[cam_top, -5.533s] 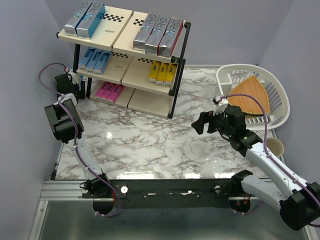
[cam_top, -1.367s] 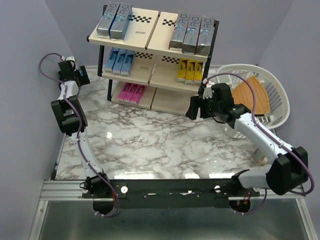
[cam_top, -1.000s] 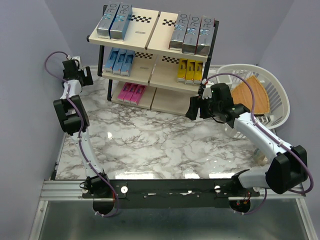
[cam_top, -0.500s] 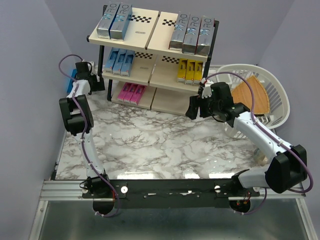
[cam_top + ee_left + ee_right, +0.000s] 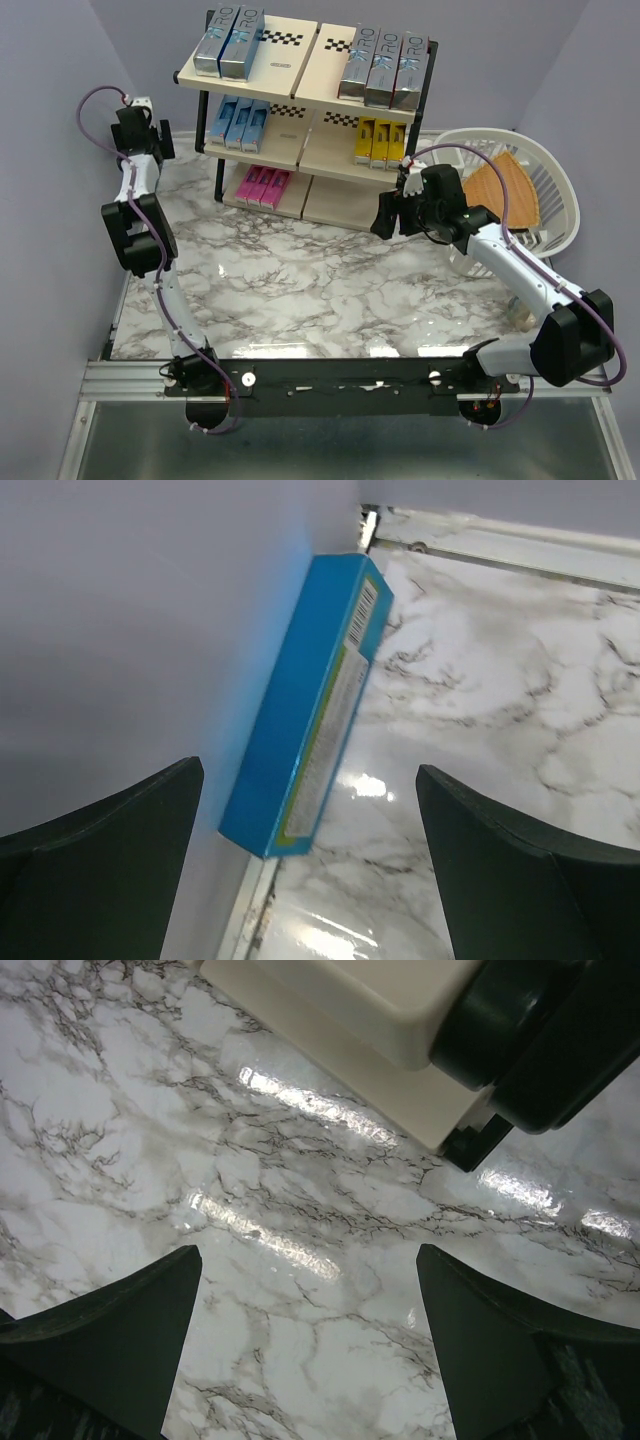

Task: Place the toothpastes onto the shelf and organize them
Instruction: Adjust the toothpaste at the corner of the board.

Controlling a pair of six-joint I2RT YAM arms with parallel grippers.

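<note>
Our left gripper (image 5: 310,770) and right gripper (image 5: 310,1255) gape wide, empty. The black-framed, beige-boarded three-tier shelf (image 5: 285,62), by the right gripper, carries colourful cardboard toothpaste boxes (image 5: 380,68). One bright blue box (image 5: 305,710) seemingly leans on the lilac wall (image 5: 120,610) below the left gripper.

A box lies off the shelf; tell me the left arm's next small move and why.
Probably ease the left fingers forward to straddle the blue toothpaste box, then close. They stand open with the box ahead, centred between them, not yet touched. It rests against the wall, so the wall-side finger has little room.
</note>
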